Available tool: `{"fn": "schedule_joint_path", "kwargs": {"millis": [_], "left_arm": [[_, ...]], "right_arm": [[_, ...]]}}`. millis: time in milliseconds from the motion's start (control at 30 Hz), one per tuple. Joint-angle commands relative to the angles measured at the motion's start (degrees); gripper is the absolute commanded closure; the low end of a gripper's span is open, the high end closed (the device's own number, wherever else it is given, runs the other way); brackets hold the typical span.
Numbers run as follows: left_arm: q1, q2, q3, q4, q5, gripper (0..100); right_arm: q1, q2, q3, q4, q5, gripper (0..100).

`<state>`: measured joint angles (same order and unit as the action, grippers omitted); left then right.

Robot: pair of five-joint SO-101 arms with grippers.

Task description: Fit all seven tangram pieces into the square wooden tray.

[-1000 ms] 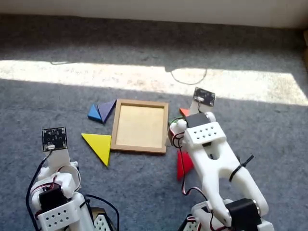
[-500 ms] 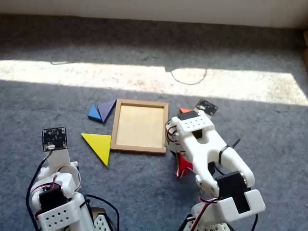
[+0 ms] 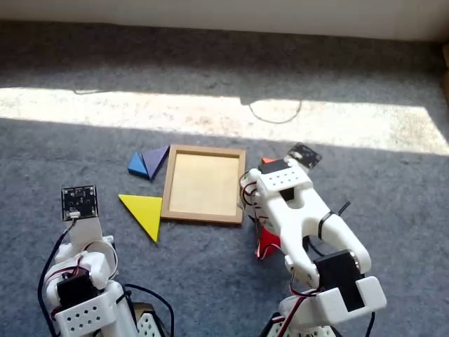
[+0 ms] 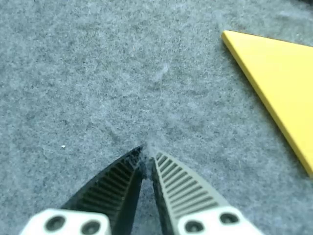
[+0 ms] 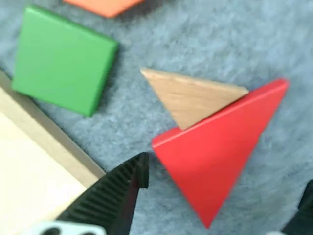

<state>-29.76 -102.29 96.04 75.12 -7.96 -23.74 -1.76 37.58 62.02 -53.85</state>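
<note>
Your right hand [image 5: 224,185] is spread apart astride the red triangle [image 5: 215,154], which lies just outside the tray [image 3: 200,216]; your left hand [image 4: 146,157] is pinched together near the yellow triangle [image 4: 279,83], also outside it

The grey surface [image 3: 365,189] carries a yellow triangle [image 3: 144,210], blue triangle [image 3: 137,166], purple triangle [image 3: 157,159], red triangle [image 5: 220,156], green square [image 5: 63,58], orange piece [image 5: 105,5], pale-wood triangle [image 5: 193,98] and pale-wood tray [image 3: 168,184].

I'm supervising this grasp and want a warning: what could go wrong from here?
The wooden triangle lies against the red triangle, so closing the open right gripper on the red one may drag both. The gripper's dark finger is close to the tray rim and might catch it.
</note>
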Motion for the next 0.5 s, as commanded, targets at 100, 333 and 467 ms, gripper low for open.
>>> {"fn": "schedule_joint_path", "kwargs": {"millis": [100, 333, 467], "left_arm": [[-0.84, -1.8, 1.19, 0.44, -0.09, 99], [-0.84, -1.8, 1.19, 0.44, -0.09, 99], [-0.84, -1.8, 1.19, 0.44, -0.09, 99]], "right_arm": [[2.15, -0.22, -2.33, -6.81, -3.08, 55.1], [3.56, -0.22, -2.07, -6.64, -3.08, 55.2], [3.65, -0.22, 0.31, -6.46, -2.99, 55.2]]}}
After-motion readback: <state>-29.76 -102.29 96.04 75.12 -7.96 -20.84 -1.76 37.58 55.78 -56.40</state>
